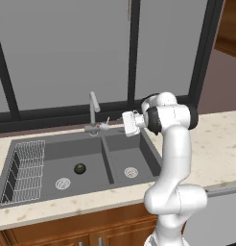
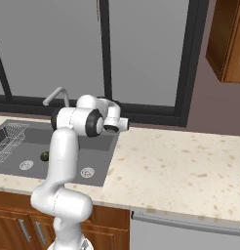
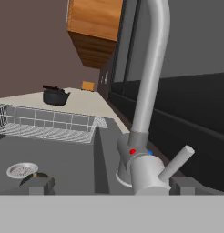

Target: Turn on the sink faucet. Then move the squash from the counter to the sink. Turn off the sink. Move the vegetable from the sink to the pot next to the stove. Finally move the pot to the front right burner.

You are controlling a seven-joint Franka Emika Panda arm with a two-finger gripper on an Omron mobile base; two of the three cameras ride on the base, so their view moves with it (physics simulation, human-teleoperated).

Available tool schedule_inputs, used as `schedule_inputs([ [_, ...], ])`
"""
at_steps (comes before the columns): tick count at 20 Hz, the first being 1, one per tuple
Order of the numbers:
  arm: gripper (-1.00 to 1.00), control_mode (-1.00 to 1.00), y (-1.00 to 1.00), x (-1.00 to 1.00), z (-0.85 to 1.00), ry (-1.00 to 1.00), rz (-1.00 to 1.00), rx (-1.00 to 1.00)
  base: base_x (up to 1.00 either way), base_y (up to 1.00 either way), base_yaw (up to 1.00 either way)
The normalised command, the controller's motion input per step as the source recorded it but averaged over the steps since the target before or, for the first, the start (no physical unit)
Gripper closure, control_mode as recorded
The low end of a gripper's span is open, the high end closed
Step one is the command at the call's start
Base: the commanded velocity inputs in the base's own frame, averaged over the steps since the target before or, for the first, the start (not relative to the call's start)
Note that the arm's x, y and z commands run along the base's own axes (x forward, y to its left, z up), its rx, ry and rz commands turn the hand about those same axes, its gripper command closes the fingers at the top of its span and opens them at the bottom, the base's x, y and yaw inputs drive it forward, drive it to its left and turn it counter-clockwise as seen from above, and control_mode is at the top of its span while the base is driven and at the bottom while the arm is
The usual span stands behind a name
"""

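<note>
Sink faucet stands right before the jaws (spread apart), its side lever between their tips.

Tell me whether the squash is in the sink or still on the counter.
In the sink. The squash lies on the floor of the left basin of the sink, between the wire rack and the divider.

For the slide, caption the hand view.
Open gripper close to the sink faucet, its lever angled up, wire rack and black kettle beyond.
</note>
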Motion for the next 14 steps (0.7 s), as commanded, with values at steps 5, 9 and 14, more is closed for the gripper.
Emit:
schedule_inputs([
  [5,-1.00,-1.00,-0.08,-0.86,0.29,-0.13,-0.08,0.00,0.00,0.00,0.00],
  [9,-1.00,-1.00,0.14,-0.87,0.51,-0.15,-0.02,0.00,0.00,0.00,0.00],
  [14,-1.00,-1.00,0.31,-0.76,0.61,-0.13,0.00,-0.02,0.00,0.00,0.00],
])
